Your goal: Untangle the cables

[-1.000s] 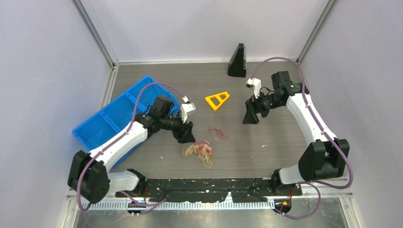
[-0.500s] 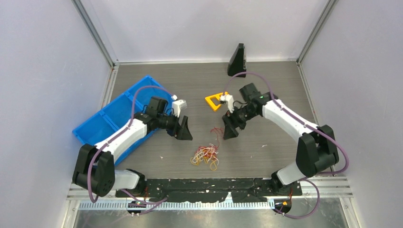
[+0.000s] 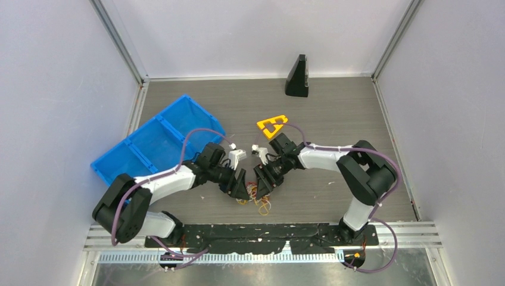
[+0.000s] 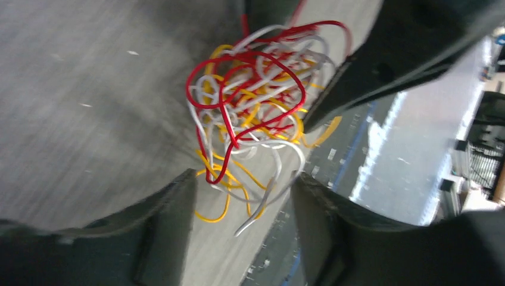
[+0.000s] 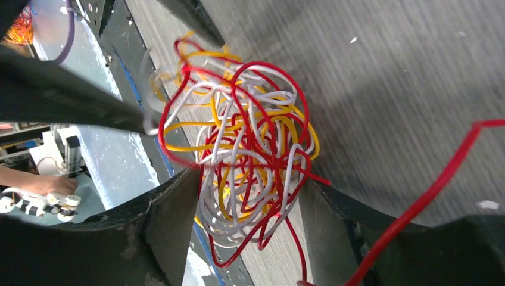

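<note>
Left gripper (image 4: 241,190): jaws spread, cable tangle (image 4: 253,113) just ahead between its fingertips. Right gripper (image 5: 247,190): jaws spread, tangle sitting between them. Risk: both closing on the same knot would, in my judgement, tighten it or collide fingers rather than separate strands.

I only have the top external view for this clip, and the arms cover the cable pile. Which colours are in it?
Observer: The right wrist view shows the tangle as red, white and yellow strands knotted together.
Reviewer: Is either end effector closed on it?
Observer: No. In the wrist views, the right end effector and the left end effector both have their fingers spread apart.
Reviewer: Is anything lying outside the knot?
Observer: One red strand runs on its own past the right fingers. I cannot tell whether it joins the knot.
</note>
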